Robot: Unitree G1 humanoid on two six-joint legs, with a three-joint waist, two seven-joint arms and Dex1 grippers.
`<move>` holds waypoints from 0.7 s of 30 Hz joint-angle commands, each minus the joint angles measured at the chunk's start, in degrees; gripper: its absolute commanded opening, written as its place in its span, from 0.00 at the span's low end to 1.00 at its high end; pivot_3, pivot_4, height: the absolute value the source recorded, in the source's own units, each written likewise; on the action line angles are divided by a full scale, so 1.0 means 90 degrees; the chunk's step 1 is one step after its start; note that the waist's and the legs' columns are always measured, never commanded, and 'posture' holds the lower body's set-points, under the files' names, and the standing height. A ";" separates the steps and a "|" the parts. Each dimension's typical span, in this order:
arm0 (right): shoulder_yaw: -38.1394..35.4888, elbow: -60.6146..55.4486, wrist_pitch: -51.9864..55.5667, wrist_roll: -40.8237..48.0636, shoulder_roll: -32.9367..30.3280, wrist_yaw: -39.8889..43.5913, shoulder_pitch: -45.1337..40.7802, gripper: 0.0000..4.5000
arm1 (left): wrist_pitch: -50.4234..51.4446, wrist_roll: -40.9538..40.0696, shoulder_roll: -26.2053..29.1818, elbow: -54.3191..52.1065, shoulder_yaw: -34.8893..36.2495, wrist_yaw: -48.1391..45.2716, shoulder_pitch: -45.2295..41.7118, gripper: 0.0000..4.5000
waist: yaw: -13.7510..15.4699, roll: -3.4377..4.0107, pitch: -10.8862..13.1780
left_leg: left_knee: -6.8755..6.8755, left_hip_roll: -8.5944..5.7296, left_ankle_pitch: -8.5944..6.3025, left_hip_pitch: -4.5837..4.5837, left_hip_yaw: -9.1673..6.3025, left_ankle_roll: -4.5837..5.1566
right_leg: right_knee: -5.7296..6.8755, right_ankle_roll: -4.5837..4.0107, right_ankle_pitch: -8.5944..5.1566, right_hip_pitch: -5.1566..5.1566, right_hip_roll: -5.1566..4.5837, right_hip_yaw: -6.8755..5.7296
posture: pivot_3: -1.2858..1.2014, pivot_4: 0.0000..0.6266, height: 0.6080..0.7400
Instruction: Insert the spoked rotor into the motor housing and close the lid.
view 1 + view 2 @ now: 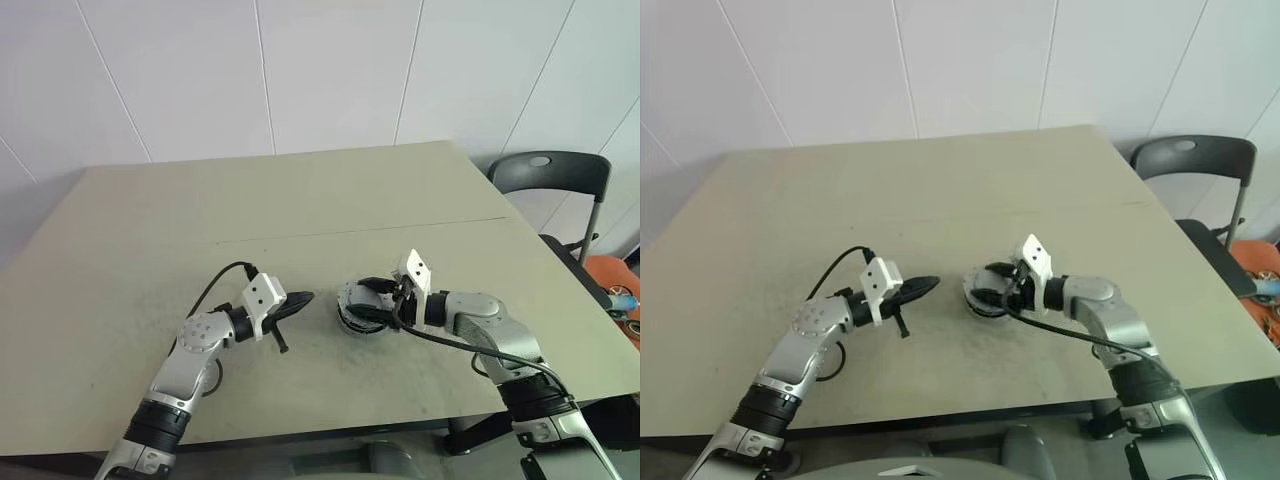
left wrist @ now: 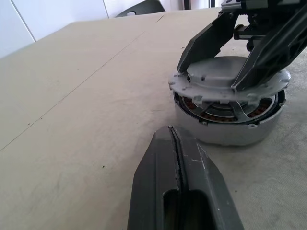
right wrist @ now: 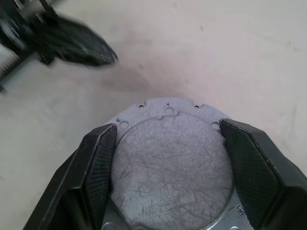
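The motor housing [image 2: 225, 132] stands on the table, copper windings showing inside its silver rim. Silver spokes of the spoked rotor [image 2: 245, 108] cross those windings, so it seems to sit inside. The grey lid [image 3: 172, 163] rests tilted on top of the housing, and my right gripper [image 1: 362, 303] is shut on it, one black finger [image 3: 98, 158] on each side. My left gripper [image 1: 300, 299] is shut and empty, its tip [image 2: 175, 139] pointing at the housing from a short distance to the left.
The beige table [image 1: 300, 200] has open surface behind and to the left of the housing. A dark chair [image 1: 550, 175] stands past the table's right edge, with an orange object [image 1: 615, 280] on the floor beside it.
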 commanded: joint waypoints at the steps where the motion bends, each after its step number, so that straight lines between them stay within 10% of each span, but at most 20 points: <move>1: 0.0108 0.0016 -0.0412 -0.0476 -0.0142 -0.0132 -0.0164 0.68 | -0.0020 -0.0008 -0.0011 -0.0307 0.0001 0.0032 0.0004 0.00 | -0.0003 -0.0001 -0.0001 | 0.0000 0.0000 0.0001 0.0000 0.0000 -0.0003 | 0.0000 0.0000 0.0000 0.0000 0.0000 0.0000 | 0.52 0.00 1.00; 14: -0.0445 -0.0401 0.0332 0.0491 -0.0025 0.0207 -0.0233 0.68 | 0.0818 0.0024 -0.0042 -0.1283 -0.0138 0.0329 0.0038 0.00 | -0.0005 0.0000 0.0000 | 0.0006 0.0001 -0.0003 -0.0003 0.0001 0.0006 | 0.0000 -0.0006 0.0004 0.0015 0.0001 0.0000 | 0.52 0.00 1.00; 21: 0.0212 -0.0001 -0.0209 -0.0625 -0.0429 0.0035 -0.0177 0.68 | 0.0733 -0.0216 0.0225 -0.1053 0.0143 0.0057 -0.0024 0.00 | -0.0010 0.0000 -0.0001 | 0.0008 0.0001 -0.0004 0.0000 0.0004 0.0008 | 0.0003 -0.0005 0.0003 0.0018 0.0003 0.0000 | 0.52 0.00 1.00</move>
